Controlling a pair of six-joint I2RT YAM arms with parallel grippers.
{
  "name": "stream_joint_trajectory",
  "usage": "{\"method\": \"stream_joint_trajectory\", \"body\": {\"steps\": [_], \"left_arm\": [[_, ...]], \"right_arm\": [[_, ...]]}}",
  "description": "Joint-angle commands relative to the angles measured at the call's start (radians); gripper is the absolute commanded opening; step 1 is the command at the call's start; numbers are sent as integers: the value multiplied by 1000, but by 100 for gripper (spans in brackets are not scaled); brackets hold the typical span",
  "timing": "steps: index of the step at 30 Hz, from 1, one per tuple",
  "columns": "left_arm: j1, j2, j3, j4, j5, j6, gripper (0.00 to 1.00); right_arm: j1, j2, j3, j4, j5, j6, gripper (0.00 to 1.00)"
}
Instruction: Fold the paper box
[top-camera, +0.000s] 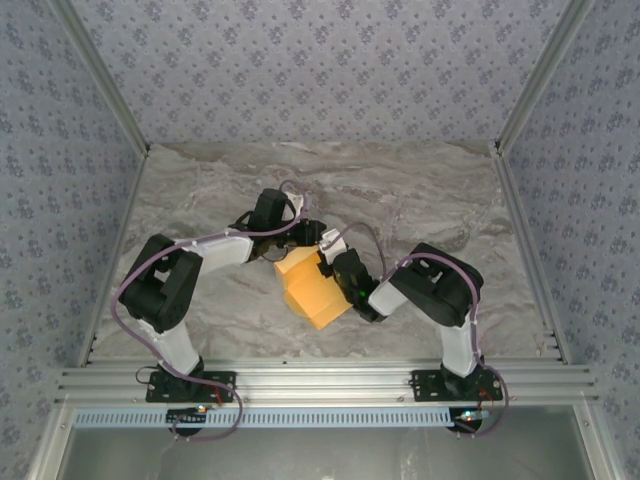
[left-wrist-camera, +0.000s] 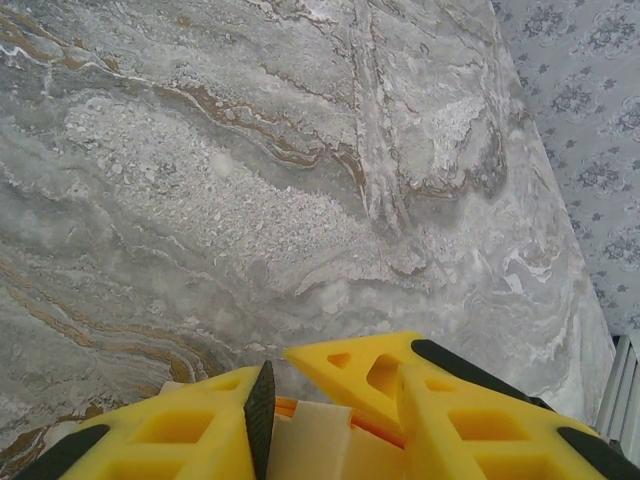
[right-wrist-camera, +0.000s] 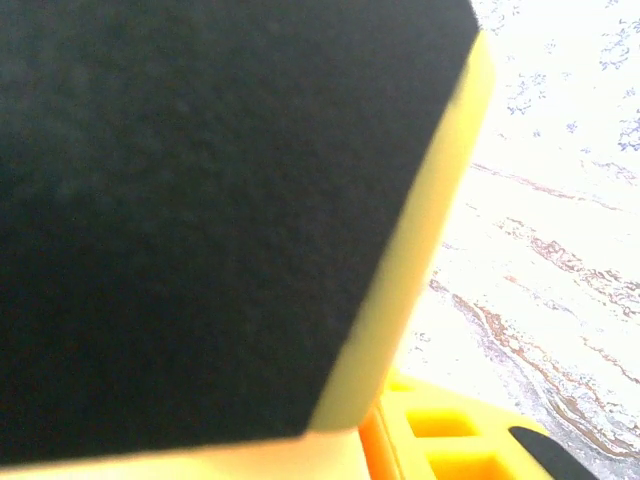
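I have the paper box (top-camera: 312, 292) just short of the table's (top-camera: 200, 200) centre, toward its near edge, with both arms meeting on it. My left gripper (left-wrist-camera: 282, 385), slightly farther up the table, has its 2 yellow fingers pinched on a pale flap of the box. The right gripper (top-camera: 331, 263) sits against the box on the table's right half. I cannot tell whether its jaws are clamped.
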Motion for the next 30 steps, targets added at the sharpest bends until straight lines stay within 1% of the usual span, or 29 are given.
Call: {"method": "stream_joint_trajectory", "body": {"steps": [1,5,12,17,24,27,30], "left_arm": [[7,-9,-35,-122,-34,-6,37],[8,-13,-22,-160,-57,13,36],[7,-13,-23,-171,-66,19,35],[7,-14,-26,-169,-59,6,35],[7,-17,-33,-153,-46,-18,35],[7,-13,-36,-143,-40,-31,35],[8,-17,-46,-134,-43,-42,35]], "right_arm": [[-29,-4,-18,8,93,14,30],[-40,-38,-52,1,-116,-38,39],[-86,-67,-112,-10,-288,-44,45],[-86,-36,-85,-13,-267,-48,46],[-73,25,-7,-5,-161,-36,46],[-58,55,28,-8,-102,-45,42],[-43,81,50,-9,-35,-52,35]]}}
